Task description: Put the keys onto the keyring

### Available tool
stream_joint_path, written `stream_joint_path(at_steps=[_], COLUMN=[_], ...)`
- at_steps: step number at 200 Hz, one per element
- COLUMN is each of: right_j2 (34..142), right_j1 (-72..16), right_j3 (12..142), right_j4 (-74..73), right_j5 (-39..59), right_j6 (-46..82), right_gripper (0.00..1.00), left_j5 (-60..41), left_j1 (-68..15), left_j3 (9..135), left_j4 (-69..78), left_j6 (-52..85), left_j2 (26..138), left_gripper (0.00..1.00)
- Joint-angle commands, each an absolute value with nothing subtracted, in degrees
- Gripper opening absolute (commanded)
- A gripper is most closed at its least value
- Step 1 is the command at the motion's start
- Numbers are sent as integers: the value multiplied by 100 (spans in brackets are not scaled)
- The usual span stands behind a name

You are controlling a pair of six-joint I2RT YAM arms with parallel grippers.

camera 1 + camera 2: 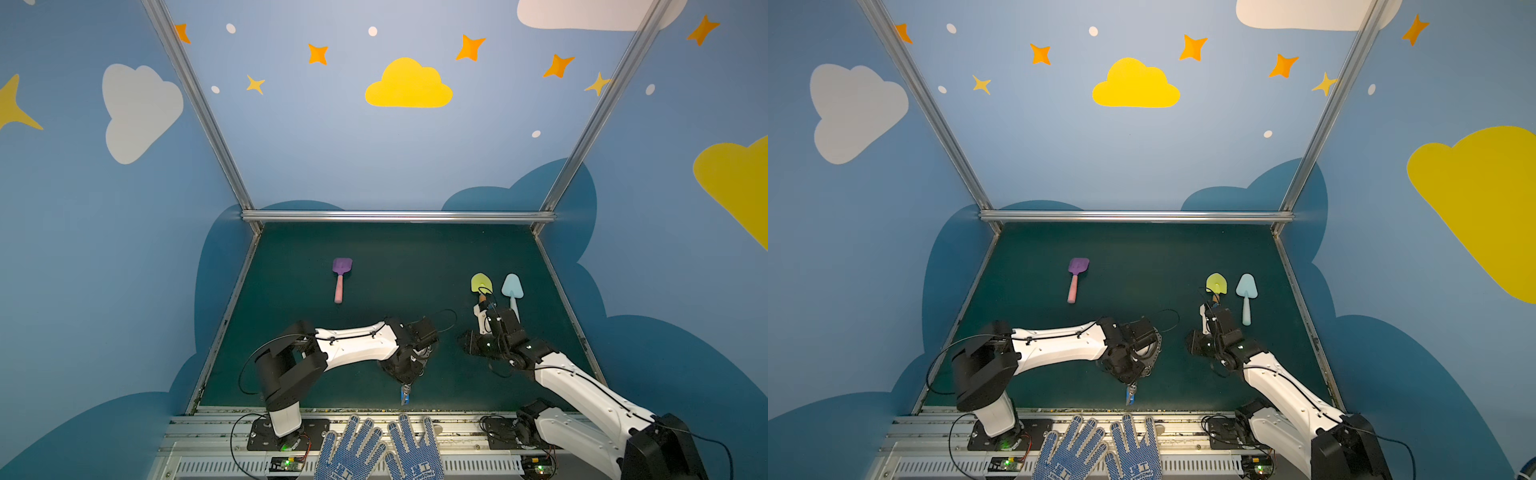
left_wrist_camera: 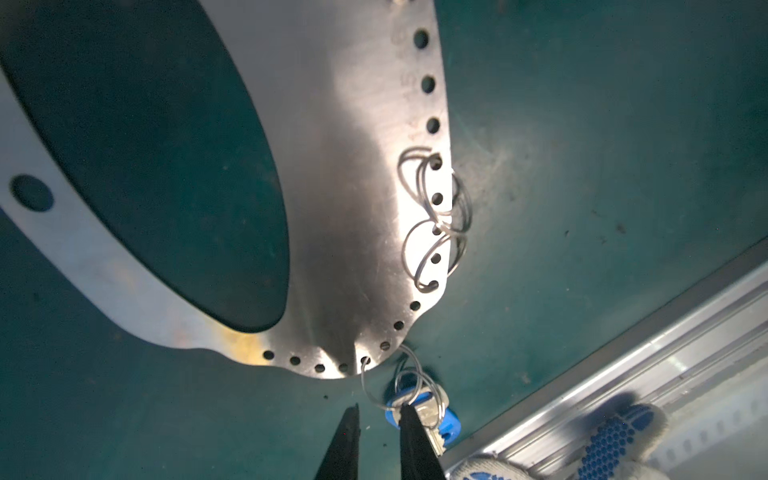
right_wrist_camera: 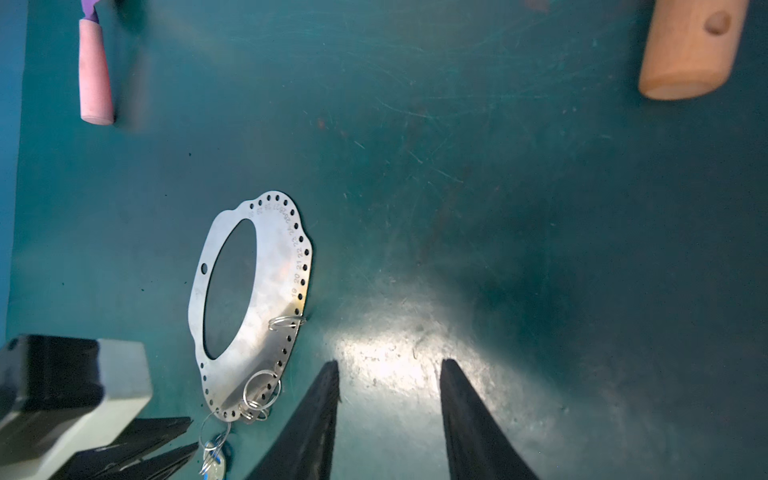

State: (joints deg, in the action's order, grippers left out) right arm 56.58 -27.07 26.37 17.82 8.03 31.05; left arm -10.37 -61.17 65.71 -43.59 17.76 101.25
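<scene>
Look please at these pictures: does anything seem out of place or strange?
Yes: a pair of blue dotted work gloves lies on the aluminium rail in front of the green mat. They have no part in the key task. The keyring and the keys show no damage.

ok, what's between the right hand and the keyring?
Nothing, just bare green mat between the right hand and the keyring, clear in the right wrist view.

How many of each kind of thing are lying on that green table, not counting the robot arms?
Toy shovels: 3 (purple shovel, yellow shovel, light blue shovel)
Metal keyring: 1
Key with blue tag: 1
Total: 5
</scene>
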Motion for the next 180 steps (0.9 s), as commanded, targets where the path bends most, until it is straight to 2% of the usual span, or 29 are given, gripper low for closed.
stream_joint_path(at_steps=[1,72,125,180], right_j2=[5567,5606,5012,4659], right_j1=[-2657,-2639,-2623,-2600], right_j3=[2534,2549,2455,2305], right_j4=[1826,1815,2012,1963], right_j5=[889,1116,995,984], right_j6=[3057,2936,2856,2895], right_gripper=[43,43,43,43], left_j5=[-1136,-1878,-1817,-1456], left_j1=[-6128,-6097,-6188,-6193], left_j3=[6668,6511,6563,6831], left_j4=[-4685,-4459,-4271,-4749], left_j6=[1932,2171,2262,2197], left_j2=[10035,9910,10228,10455], left_gripper=[20,25,29,31])
